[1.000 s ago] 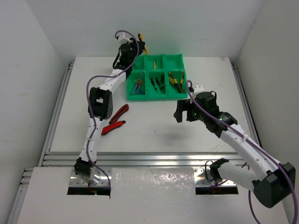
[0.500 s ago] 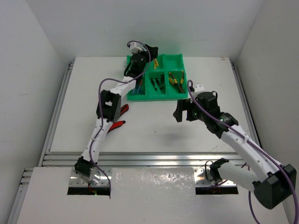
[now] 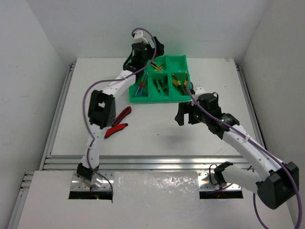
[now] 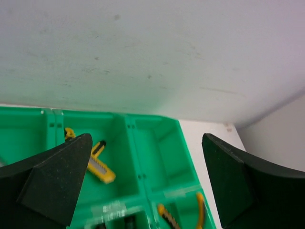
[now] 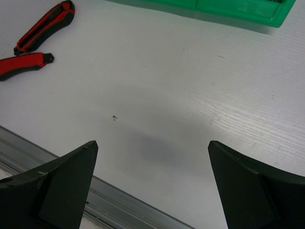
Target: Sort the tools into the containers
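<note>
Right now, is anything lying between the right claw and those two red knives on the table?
Nothing visible. Only open table separates the open right gripper from the two red-black utility knives.

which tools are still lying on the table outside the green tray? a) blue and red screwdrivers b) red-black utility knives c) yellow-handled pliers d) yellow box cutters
b: the two red-black utility knives lie on the table off the near left corner of the green tray, while the pliers, screwdrivers and box cutter sit in its compartments.
</note>
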